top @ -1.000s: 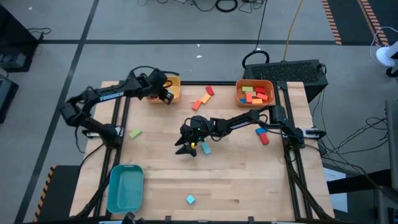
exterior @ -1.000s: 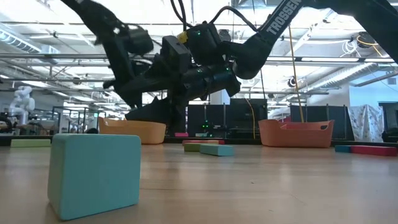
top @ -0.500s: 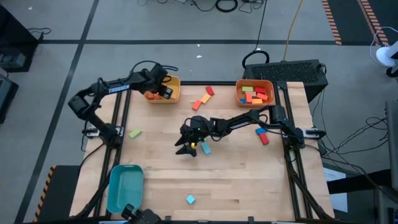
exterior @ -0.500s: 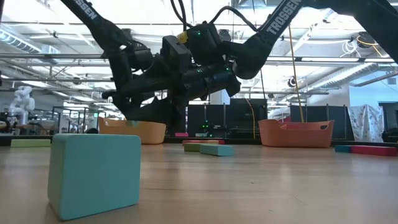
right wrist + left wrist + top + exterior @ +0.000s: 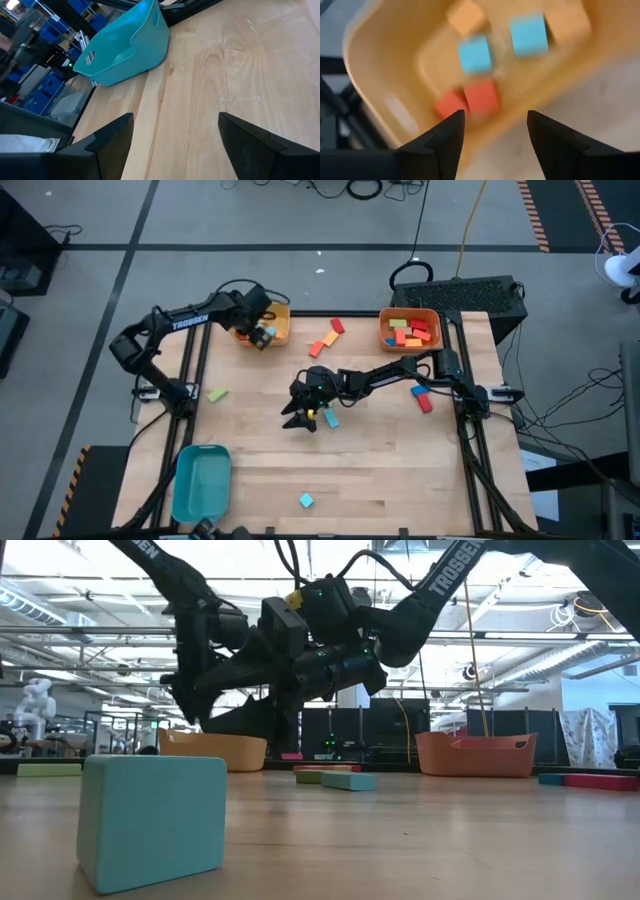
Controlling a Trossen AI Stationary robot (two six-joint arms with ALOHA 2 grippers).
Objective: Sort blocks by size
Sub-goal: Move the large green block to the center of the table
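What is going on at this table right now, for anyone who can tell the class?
Two robot arms are sorting coloured blocks into bins. The left gripper hangs open over the yellow bin, holding nothing; small blue, red and orange blocks lie inside. The right gripper is open and low over the table's middle, next to a light blue block. The orange bin holds more blocks, the teal bin shows none, and several blocks remain loose on the table.

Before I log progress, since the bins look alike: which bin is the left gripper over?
The yellow bin at the table's far left; the left gripper, open, hangs over its small blocks. The orange bin and teal bin lie elsewhere.
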